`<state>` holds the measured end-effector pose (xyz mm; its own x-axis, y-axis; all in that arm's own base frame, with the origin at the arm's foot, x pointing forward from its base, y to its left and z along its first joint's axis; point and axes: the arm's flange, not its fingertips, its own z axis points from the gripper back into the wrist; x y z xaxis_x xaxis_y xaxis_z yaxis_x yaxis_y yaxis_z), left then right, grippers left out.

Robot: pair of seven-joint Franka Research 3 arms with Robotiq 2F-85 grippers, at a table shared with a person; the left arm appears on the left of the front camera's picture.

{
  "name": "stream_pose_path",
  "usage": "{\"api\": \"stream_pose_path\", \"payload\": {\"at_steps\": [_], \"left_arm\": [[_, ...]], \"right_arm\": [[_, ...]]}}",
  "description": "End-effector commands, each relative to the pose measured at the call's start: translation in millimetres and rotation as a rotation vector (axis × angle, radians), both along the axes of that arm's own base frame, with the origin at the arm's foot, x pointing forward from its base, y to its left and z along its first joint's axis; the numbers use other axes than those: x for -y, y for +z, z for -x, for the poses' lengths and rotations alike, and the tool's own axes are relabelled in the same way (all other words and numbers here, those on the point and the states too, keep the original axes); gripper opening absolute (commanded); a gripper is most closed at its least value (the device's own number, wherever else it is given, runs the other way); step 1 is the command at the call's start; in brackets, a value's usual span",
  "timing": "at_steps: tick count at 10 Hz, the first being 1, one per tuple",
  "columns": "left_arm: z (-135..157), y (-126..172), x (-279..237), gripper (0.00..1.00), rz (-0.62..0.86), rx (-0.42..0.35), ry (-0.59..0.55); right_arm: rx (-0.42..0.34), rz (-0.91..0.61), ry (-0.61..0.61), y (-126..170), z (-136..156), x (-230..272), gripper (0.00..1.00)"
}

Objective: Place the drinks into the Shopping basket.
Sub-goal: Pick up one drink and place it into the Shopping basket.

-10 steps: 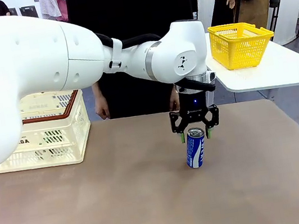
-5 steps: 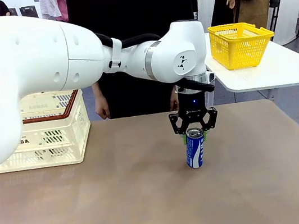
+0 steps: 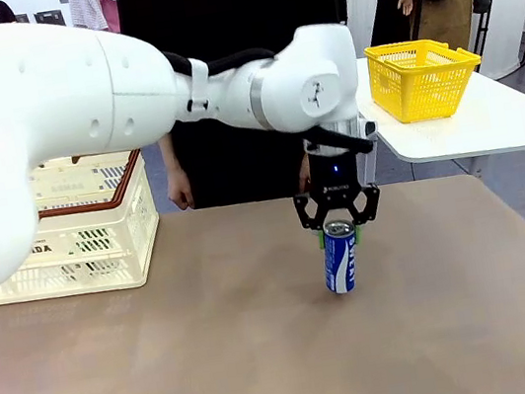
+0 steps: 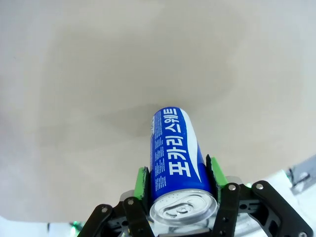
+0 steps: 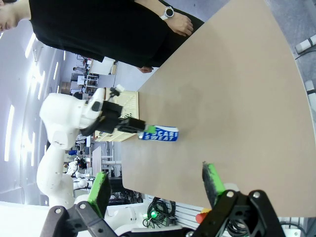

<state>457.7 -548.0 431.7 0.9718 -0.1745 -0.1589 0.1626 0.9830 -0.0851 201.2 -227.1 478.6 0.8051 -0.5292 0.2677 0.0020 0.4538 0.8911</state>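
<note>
Left wrist view: left jaws (image 4: 178, 190) clamp upright Pocari can (image 4: 174, 153) at its top; Shopping basket (image 3: 88, 230) lies well left of can in the front view; right jaws (image 5: 155, 185) gape empty.

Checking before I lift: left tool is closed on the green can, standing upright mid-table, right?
Not quite: the can is blue and white, not green, as the left wrist view shows. The rest holds: the left tool is closed on its top end and it stands upright mid-table.
</note>
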Motion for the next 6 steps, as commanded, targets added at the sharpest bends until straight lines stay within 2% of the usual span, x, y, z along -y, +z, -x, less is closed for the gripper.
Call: {"api": "stream_pose_path", "payload": {"at_steps": [1,2,3,4,5,6], "left_arm": [[12.3,83.8,-28.7,0.00,-0.042,-0.014,-0.030],[23.4,106.9,-34.5,0.00,-0.078,0.000,-0.044],[32.5,120.1,-40.6,0.00,-0.103,-0.018,-0.094],[39.2,125.5,-47.5,0.00,-0.119,-0.028,-0.145],[44.8,125.5,-53.1,0.00,-0.053,-0.003,-0.192],[43.3,129.0,-50.9,0.00,-0.083,-0.015,-0.090]], "right_arm": [[0.032,-0.003,0.002,-0.3,-1.2,-0.1,1.00],[0.032,-0.003,0.002,-0.3,-1.2,-0.1,1.00],[0.032,-0.003,0.002,-0.3,-1.2,-0.1,1.00],[0.032,-0.003,0.002,-0.3,-1.2,-0.1,1.00],[0.032,-0.003,0.002,-0.3,-1.2,-0.1,1.00],[0.032,-0.003,0.002,-0.3,-1.2,-0.1,1.00]]}}
